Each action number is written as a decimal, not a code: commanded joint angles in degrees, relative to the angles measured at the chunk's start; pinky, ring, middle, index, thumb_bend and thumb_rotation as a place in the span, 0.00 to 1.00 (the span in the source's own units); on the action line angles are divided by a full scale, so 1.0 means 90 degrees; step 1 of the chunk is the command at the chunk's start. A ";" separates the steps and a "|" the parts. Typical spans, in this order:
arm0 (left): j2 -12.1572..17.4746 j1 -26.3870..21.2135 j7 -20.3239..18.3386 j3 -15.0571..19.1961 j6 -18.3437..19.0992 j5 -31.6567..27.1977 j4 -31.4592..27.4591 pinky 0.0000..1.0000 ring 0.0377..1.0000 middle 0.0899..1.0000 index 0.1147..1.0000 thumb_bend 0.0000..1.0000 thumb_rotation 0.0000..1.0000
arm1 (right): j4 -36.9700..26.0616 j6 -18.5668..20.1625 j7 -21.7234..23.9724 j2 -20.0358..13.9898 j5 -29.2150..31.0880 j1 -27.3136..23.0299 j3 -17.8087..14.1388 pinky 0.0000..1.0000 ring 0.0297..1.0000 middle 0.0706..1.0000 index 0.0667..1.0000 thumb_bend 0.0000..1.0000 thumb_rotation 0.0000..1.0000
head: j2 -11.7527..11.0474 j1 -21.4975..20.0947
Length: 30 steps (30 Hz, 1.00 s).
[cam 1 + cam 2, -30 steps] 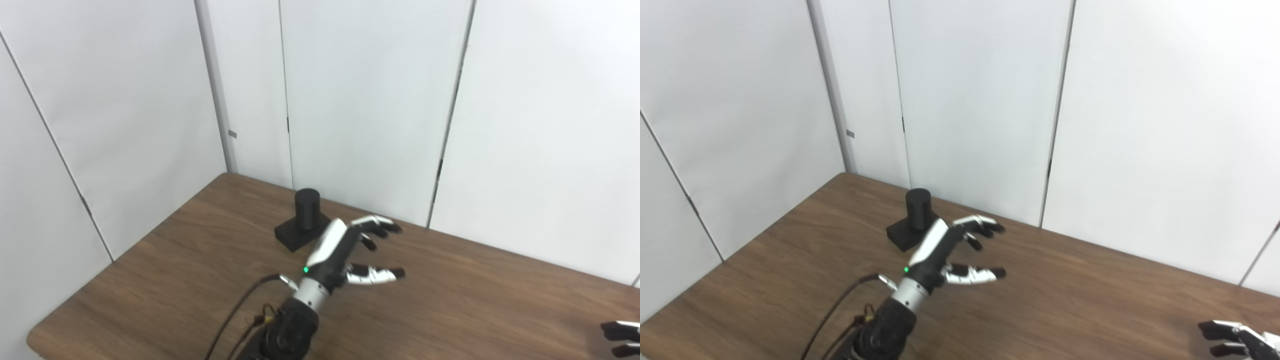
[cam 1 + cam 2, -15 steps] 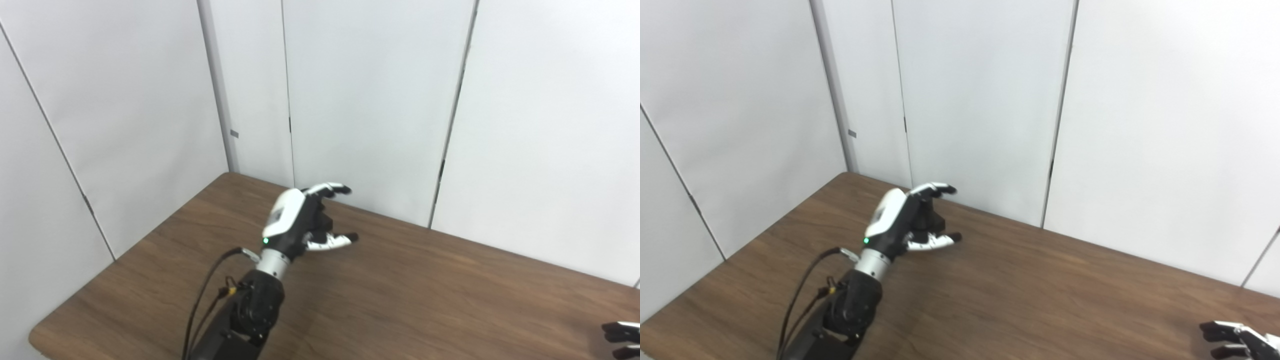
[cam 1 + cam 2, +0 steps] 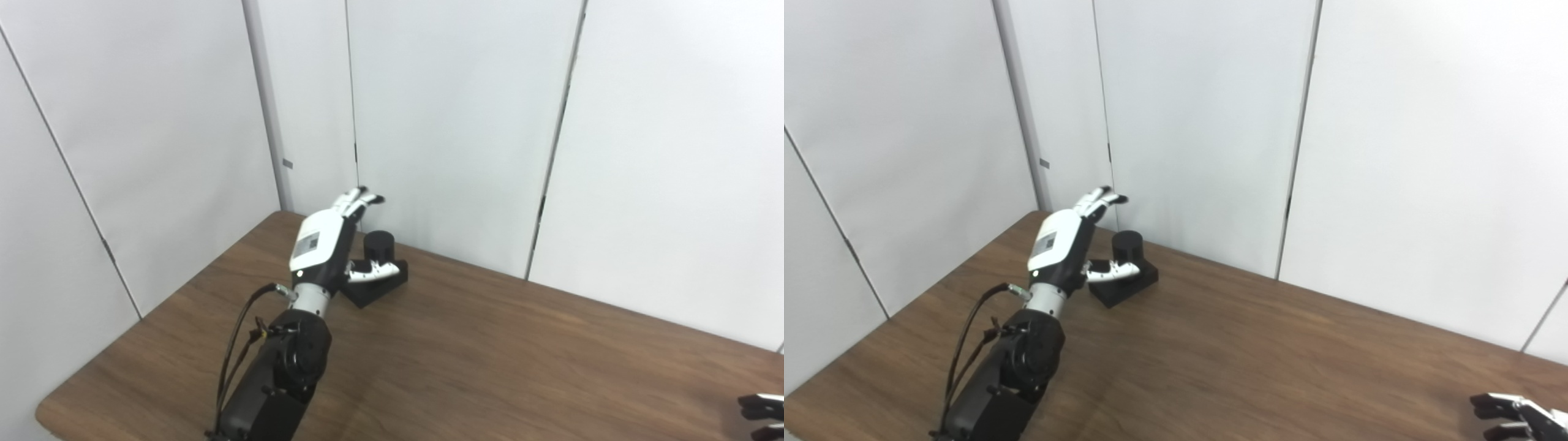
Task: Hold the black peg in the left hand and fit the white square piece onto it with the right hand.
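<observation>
1. The only label in view is a small pale sticker on the white back shell of the left hand (image 3: 324, 242); its print is too small to read.
2. The black peg (image 3: 380, 246) is a short matte cylinder standing upright on a flat black square base (image 3: 384, 283), near the far left corner of the table (image 3: 502, 361).
3. The left hand is beside the peg on its left side, its palm turned toward it. Its fingers (image 3: 358, 199) are stretched out and spread, pointing up and away above the peg, while the thumb (image 3: 370, 269) lies across the front of the peg just over the base. The hand is released and grips nothing; whether the thumb touches the peg cannot be told.
4. The left forearm is glossy black, with a silver wrist ring and thin black cables (image 3: 236, 343) looping along it.
5. The right hand (image 3: 1516, 416) shows only as dark-tipped fingers at the bottom right corner, well apart from the peg; whether they are spread or clenched cannot be told.
6. The table is brown with a wood-grain pattern and a rounded edge. Smooth white wall panels (image 3: 459, 122) with narrow dark seams stand behind it.
</observation>
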 commanded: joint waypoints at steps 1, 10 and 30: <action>0.0254 -0.0390 -0.0072 0.0000 0.0335 0.0225 -0.0210 0.96 1.00 1.00 0.88 0.99 0.36 | -0.0162 -0.0258 -0.0145 -0.0065 0.0050 -0.0244 -0.0060 0.30 0.50 0.59 0.59 0.73 0.14 | 0.0023 0.0007; 0.0588 -0.0562 -0.0056 -0.0372 0.0913 0.0825 0.0239 0.89 1.00 1.00 0.86 1.00 0.49 | -0.0222 -0.0184 -0.0106 -0.0059 0.0112 -0.0233 -0.0091 0.29 0.51 0.59 0.59 0.70 0.17 | 0.0056 0.0057; 0.0887 -0.1108 -0.1386 -0.0796 0.1488 0.1657 0.1405 0.89 1.00 1.00 0.84 1.00 0.72 | -0.0308 -0.0179 -0.0121 -0.0036 0.0155 -0.0201 -0.0084 0.30 0.49 0.58 0.59 0.69 0.15 | 0.0161 0.0020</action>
